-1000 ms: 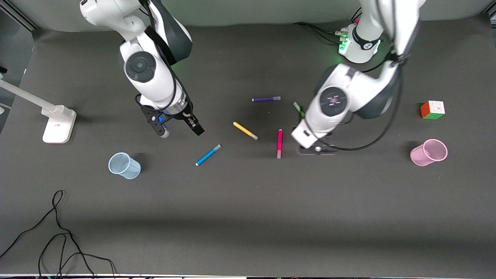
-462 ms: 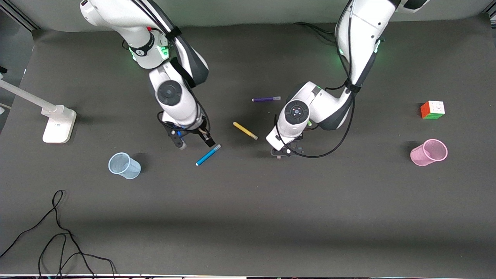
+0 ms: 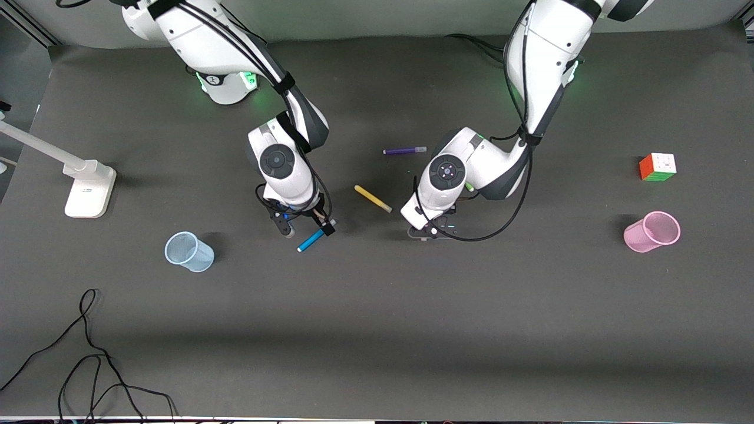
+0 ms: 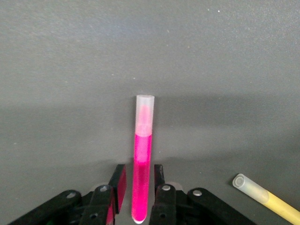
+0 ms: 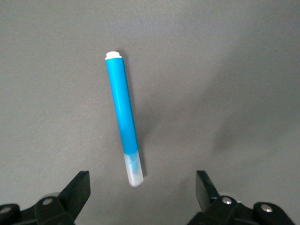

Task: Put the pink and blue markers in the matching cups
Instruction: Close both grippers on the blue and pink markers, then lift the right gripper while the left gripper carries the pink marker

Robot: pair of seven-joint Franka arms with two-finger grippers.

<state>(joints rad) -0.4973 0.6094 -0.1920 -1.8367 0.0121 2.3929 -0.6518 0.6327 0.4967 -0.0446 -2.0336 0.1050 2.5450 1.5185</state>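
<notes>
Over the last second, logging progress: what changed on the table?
Both arms came down to their markers. The left gripper now has its fingers on either side of the pink marker; the right gripper hangs open over the blue marker's cap end. Neither marker is lifted. Cups and other markers stayed.

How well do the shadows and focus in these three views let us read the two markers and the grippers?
Front view: soft overhead light; the left gripper hides the pink marker, and a dim shadow band crosses the table. Left wrist view: the pink marker is sharp between close-set fingers, with a faint shadow around it. Right wrist view: the blue marker is crisp, its shadow narrow, and the right gripper is open.
</notes>
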